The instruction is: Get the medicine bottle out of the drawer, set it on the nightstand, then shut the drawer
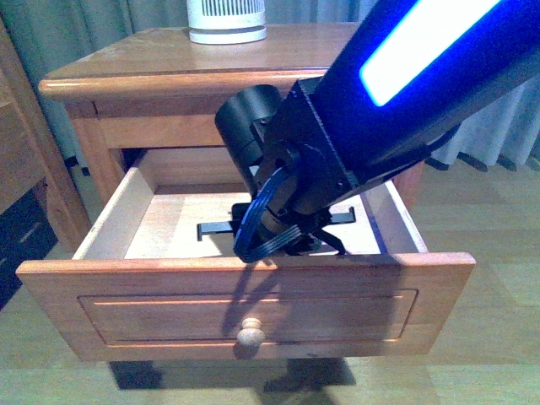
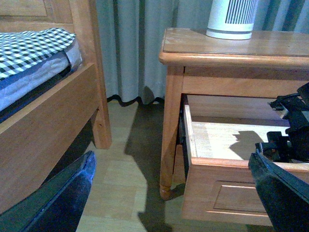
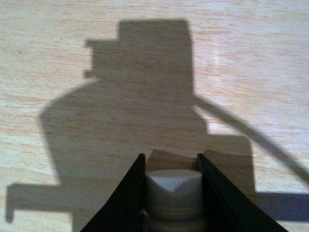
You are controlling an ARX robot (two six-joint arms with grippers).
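R pincer [image 3: 170,162] is down in the open drawer [image 1: 253,299], closed on the bottle [image 3: 174,195] at its ribbed cap, bottle right betw. its fingers [image 3: 120,205]; L pincer [image 2: 171,162] hangs open, well apart. Risk imo: grip is cap-only, near the tips, so bottle could tilt or slip on the lift. The nightstand tabletop [image 1: 126,63] sits above & beyond the pincer, so a straight-up pull could clip its edge.

Reddish-brown nightstand [image 1: 152,55], pale-wood drawer [image 1: 114,219] inside, white medicine bottle [image 3: 174,188], black jaws, navy-checked bedding [image 2: 34,41], grey curtain [image 2: 135,48]
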